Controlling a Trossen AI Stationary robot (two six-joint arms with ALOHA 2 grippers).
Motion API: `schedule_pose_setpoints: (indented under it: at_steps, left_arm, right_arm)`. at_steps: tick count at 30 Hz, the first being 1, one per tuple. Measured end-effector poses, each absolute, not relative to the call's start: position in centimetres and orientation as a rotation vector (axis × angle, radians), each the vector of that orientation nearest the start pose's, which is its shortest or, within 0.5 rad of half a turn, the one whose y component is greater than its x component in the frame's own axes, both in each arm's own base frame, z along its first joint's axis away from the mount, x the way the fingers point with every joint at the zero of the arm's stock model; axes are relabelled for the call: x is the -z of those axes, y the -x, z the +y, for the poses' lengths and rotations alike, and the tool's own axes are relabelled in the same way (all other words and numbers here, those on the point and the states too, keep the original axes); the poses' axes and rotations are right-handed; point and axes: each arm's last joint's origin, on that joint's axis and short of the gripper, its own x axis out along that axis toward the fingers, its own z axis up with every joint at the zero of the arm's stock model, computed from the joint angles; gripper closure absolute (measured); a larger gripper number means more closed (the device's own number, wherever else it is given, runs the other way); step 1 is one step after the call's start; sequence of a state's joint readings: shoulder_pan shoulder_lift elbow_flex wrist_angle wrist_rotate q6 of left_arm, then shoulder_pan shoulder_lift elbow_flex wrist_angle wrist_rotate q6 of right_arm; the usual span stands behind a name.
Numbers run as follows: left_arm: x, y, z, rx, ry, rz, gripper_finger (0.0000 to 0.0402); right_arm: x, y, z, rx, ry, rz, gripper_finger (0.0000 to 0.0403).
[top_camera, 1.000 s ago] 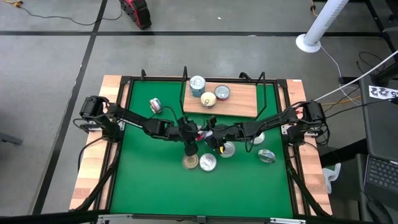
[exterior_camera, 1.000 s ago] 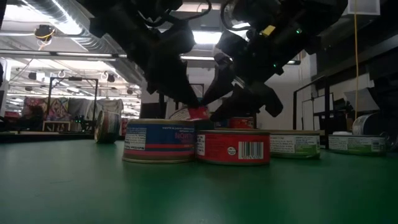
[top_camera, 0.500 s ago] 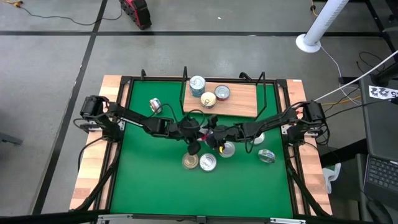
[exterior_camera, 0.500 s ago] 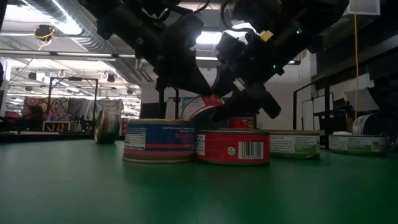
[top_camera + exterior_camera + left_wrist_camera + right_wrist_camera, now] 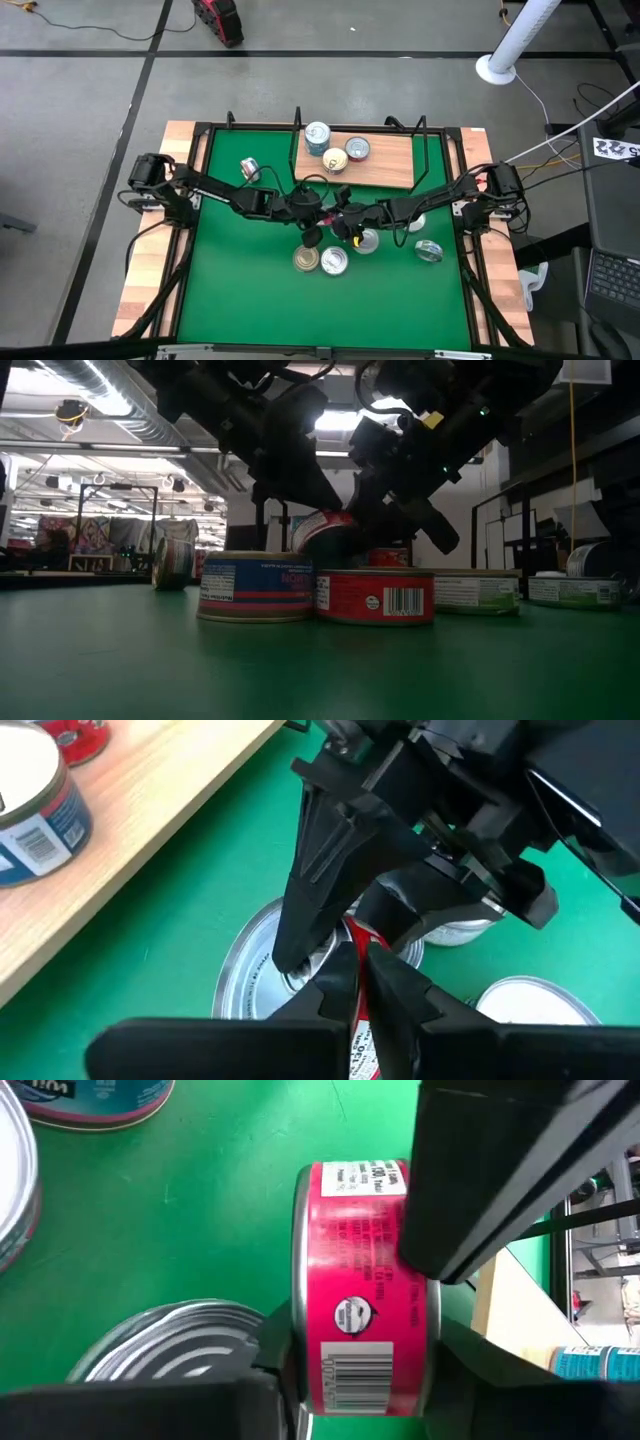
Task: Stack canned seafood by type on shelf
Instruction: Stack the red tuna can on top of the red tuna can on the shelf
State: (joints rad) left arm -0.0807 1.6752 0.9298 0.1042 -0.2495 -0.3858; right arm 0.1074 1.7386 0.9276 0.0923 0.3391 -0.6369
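Observation:
A red-labelled tin (image 5: 365, 1320) hangs on edge above the green mat (image 5: 250, 290), between both grippers at the table's middle. My left gripper (image 5: 321, 210) comes from the left and my right gripper (image 5: 339, 214) from the right; each is shut on this tin. In the low view the tin (image 5: 325, 530) shows tilted, above the tins on the mat. The shelf (image 5: 385, 165) at the back carries a teal tin (image 5: 317, 135), a gold one (image 5: 336, 160) and a red one (image 5: 358, 149), standing on their flat bottoms. My left gripper has a narrow red strip of the tin's edge (image 5: 357, 952) pinched between its fingertips, which slant down from the table's left. One of its fingers (image 5: 480, 1190) lies over the tin's far rim; the exact part is hidden by the fingers. My right gripper holds the tin by its two flat faces, one finger (image 5: 268, 1372) on each, with the red side label (image 5: 362, 1240) facing its camera. The fingers slant down from the table's right. The tin stands on edge, lifted clear of the mat.
Loose tins lie on the mat below and beside the grippers: blue (image 5: 255, 587), red (image 5: 375, 596), green (image 5: 475, 592), and silver-lidded ones (image 5: 306, 261), (image 5: 334, 262), (image 5: 366, 240), (image 5: 428, 251). One tin (image 5: 250, 169) stands on edge at the far left. Black wire rails (image 5: 425, 150) frame the shelf.
My right gripper has shut its fingers onto the red tin. The tin has risen a little and tipped further up on edge between the two grippers. Both arms have otherwise stayed in place.

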Motion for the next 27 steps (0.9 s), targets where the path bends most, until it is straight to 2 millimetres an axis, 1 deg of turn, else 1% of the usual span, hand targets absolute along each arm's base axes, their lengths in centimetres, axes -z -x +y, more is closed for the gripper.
schedule_pose_setpoints:
  at_steps: [4,7,9,12,16,18,21,24,27]
  left_arm:
    - [-19.0,-34.3,-2.1,-0.263,0.243,0.59,0.0347]
    - [-19.8,-34.0,-2.2,-0.241,0.213,0.581,0.0312]
    - [-20.3,-33.8,-2.2,-0.226,0.18,0.569,0.0292]
    - [-21.3,-33.5,-2.1,-0.207,0.124,0.545,0.0272]
    - [-22.6,-32.9,-2.0,-0.206,0.084,0.519,0.0262]
    - [-23.0,-32.7,-1.9,-0.208,0.069,0.517,0.0261]
    - [-23.8,-32.2,-1.6,-0.213,0.057,0.503,0.0261]
    - [-24.0,-31.8,-1.2,-0.229,0.06,0.515,0.026]
    - [-24.0,-31.6,-1.0,-0.239,0.058,0.539,0.026]
  right_arm:
    - [-16.9,-34.7,3.1,-0.005,0.748,0.772,0.0274]
    - [-18.0,-34.6,3.5,-0.003,0.751,0.798,0.0273]
    - [-18.6,-34.3,3.6,0.021,0.755,0.823,0.0265]
    - [-20.1,-33.7,3.8,0.05,0.77,0.824,0.0254]
    - [-22.0,-32.4,3.5,0.111,0.799,0.862,0.0262]
    - [-22.8,-31.6,3.3,0.141,0.803,0.886,0.0269]
    - [-23.9,-30.5,2.9,0.194,0.822,0.909,0.027]
    - [-24.8,-29.5,2.5,0.281,0.866,0.942,0.026]
    - [-25.4,-28.9,1.4,0.365,0.882,0.968,0.0257]
